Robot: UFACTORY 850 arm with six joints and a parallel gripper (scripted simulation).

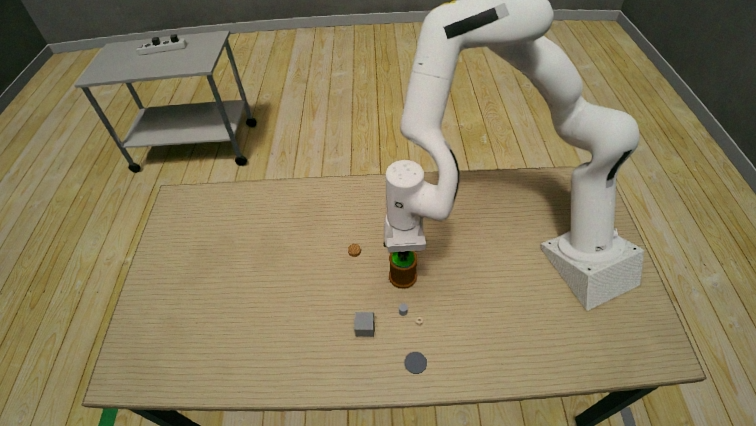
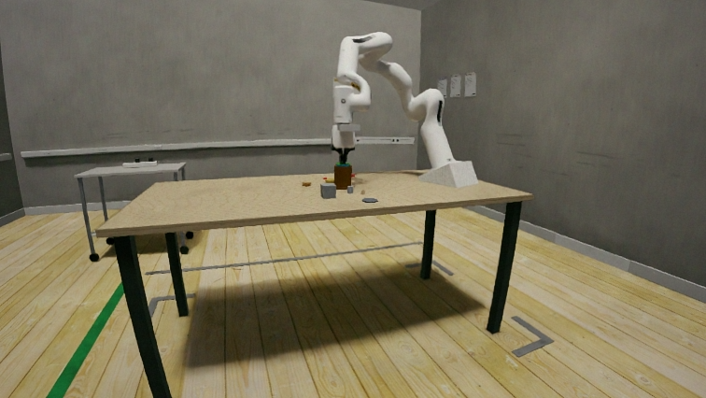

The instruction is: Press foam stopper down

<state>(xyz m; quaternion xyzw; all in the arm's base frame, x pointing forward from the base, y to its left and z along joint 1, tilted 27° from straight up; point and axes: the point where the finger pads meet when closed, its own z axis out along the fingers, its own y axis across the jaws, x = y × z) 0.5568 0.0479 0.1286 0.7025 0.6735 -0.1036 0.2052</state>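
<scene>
A brown jar [image 1: 403,275] [image 2: 342,177] stands upright near the middle of the table [image 1: 238,275] [image 2: 236,197]. A green foam stopper [image 1: 395,258] [image 2: 344,164] sits in its mouth. My gripper [image 1: 404,256] [image 2: 343,159] is shut and empty, straight above the jar, with its fingertips down on the stopper's top. The fingers hide most of the stopper in the top view. I cannot tell how the stopper's top stands against the rim.
A small cork disc [image 1: 353,249] [image 2: 306,184] lies left of the jar. A grey cube [image 1: 363,323] [image 2: 328,191], a small grey cylinder [image 1: 403,309] [image 2: 349,190], a tiny ring [image 1: 419,320] and a flat grey disc [image 1: 415,363] [image 2: 369,200] lie in front. The robot base [image 1: 592,267] stands right. A cart [image 1: 158,95] stands behind the table.
</scene>
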